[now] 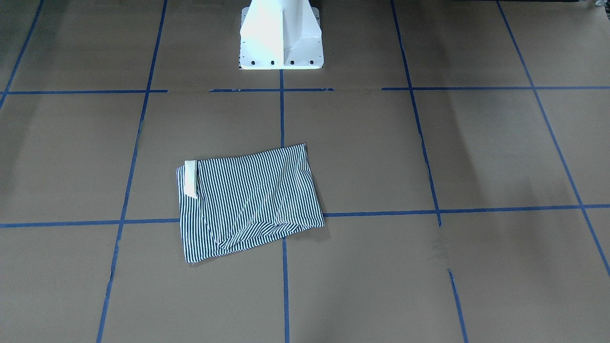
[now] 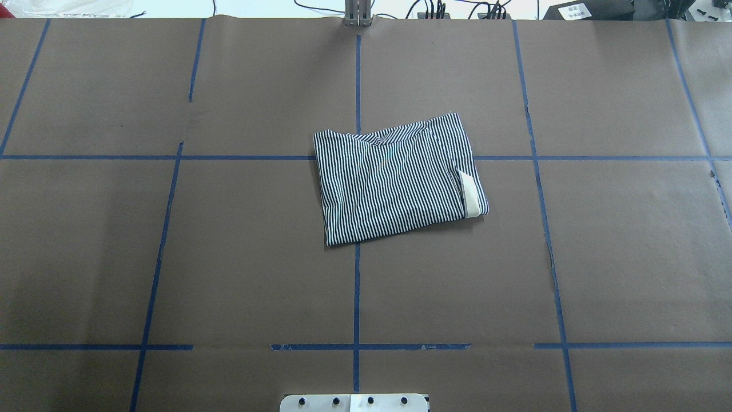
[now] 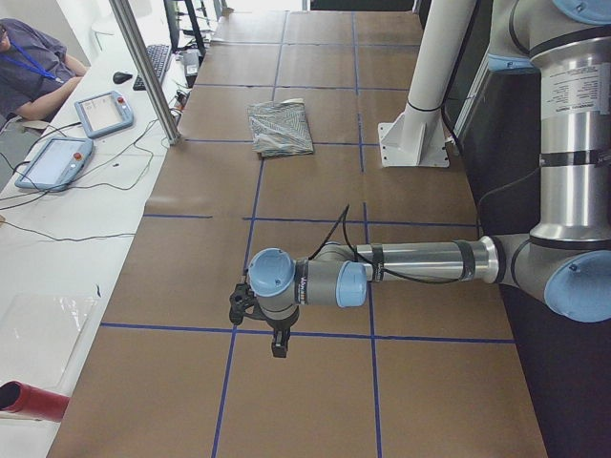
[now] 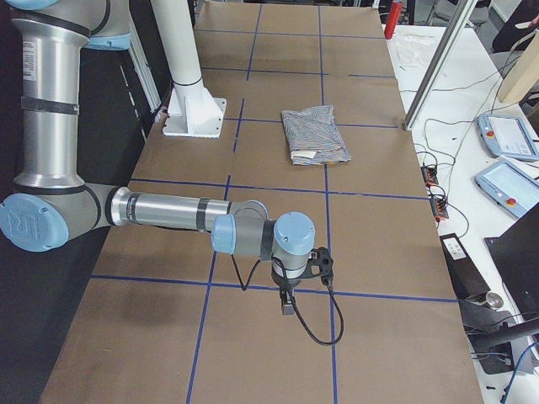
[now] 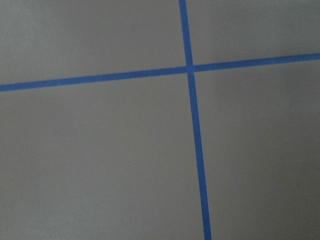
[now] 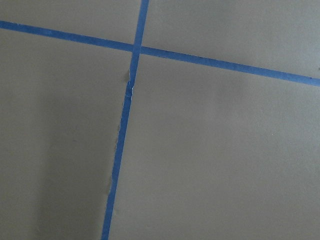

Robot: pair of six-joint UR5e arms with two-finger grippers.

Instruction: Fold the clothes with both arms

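Note:
The striped polo shirt [image 1: 248, 200] lies folded into a flat rectangle near the middle of the table, and shows in the overhead view [image 2: 394, 183] too. Its cream collar [image 2: 470, 194] sticks out at one end. The left arm's gripper [image 3: 277, 343] hangs over bare paper far from the shirt [image 3: 280, 127], toward the table's left end. The right arm's gripper [image 4: 288, 305] hangs likewise toward the right end, far from the shirt [image 4: 313, 133]. I cannot tell whether either gripper is open or shut. Neither touches the shirt. The wrist views show only paper and tape.
Brown paper with blue tape lines [image 2: 357, 286] covers the table. The white pedestal base [image 1: 281, 38] stands at the robot's side. Teach pendants [image 3: 100, 113] and cables lie on the white bench beyond the table, where a seated person [image 3: 33, 67] shows.

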